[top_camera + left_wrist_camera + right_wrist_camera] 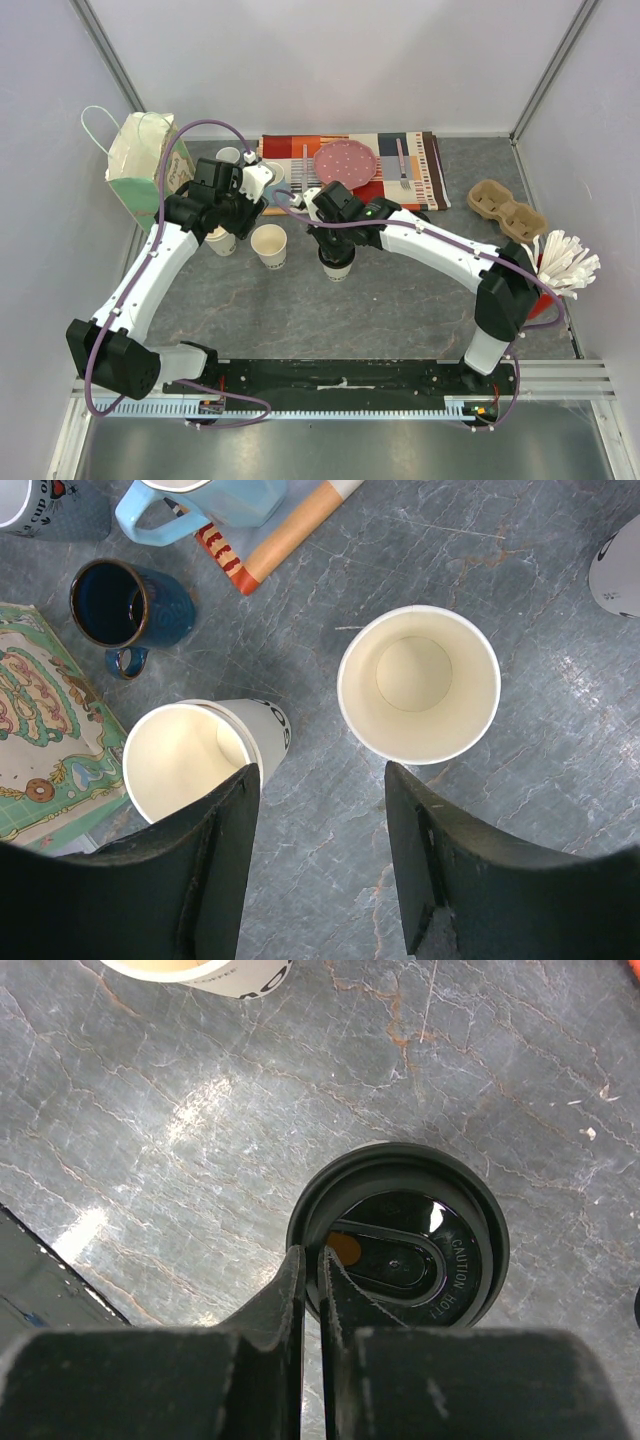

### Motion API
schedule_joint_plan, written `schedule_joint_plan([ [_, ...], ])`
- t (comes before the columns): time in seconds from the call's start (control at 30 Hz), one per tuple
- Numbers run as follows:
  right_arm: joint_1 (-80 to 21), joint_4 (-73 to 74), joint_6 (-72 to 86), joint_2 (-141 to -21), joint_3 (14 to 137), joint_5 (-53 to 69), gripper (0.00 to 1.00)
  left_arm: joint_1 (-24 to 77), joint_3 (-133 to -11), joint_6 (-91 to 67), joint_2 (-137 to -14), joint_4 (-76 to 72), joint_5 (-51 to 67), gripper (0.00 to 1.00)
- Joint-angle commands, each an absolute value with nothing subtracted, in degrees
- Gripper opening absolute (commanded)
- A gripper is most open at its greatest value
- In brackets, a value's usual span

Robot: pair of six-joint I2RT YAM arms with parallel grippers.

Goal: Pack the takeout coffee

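Left gripper (320, 780) gapes wide above the table (520, 810), with an open cup (418, 683) mid-frame and a second cup (185, 760) lower left. Right gripper (308, 1258), all but closed, meets the black lid (400, 1250) at its left rim, frame centre.

L gripper (322, 778) jaws apart, pointing down; R gripper (312, 1260) pinched nearly closed.

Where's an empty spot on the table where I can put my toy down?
The biggest bare patch is the front of the table, between the open paper cup, the lidded cup and the base rail. A smaller one lies behind the cardboard cup carrier. The back left is crowded: paper bag, mugs, placemat.
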State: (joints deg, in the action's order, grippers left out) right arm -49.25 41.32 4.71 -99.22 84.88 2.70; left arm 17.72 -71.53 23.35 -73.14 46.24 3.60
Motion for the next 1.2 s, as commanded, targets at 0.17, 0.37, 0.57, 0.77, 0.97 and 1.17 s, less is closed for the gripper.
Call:
schedule_joint_plan([
  [0.17, -48.87, 40.78, 6.15, -97.21, 84.9, 2.46, 0.42, 17.49, -73.21, 23.29, -73.21, 46.32, 5.19, 0.6],
  [0.37, -48.78, 40.69, 6.33, -96.15, 85.69, 2.9, 0.5, 17.49, -73.65, 23.38, -73.56, 46.49, 5.8, 0.6],
  [0.57, -48.78, 40.87, 6.06, -95.27, 87.89, 5.01, 0.61, 17.49, -74.09, 23.47, -73.91, 47.11, 7.12, 0.6],
  [0.77, -48.6, 41.13, 5.98, -94.57, 88.33, 4.66, 0.64, 17.49, -74.27, 23.55, -74.09, 47.63, 9.22, 0.6],
  [0.97, -43.97, 38.43, 10.01, -89.58, 88.86, 2.46, 0.0, 17.58, -76.55, 23.47, -74.18, 48.78, 24.58, 0.44],
  [1.17, -39.11, 31.29, 15.82, -86.22, 78.14, 6.24, 0.0, 24.05, -78.22, 16.44, -79.62, 43.52, 44.04, 0.02],
])
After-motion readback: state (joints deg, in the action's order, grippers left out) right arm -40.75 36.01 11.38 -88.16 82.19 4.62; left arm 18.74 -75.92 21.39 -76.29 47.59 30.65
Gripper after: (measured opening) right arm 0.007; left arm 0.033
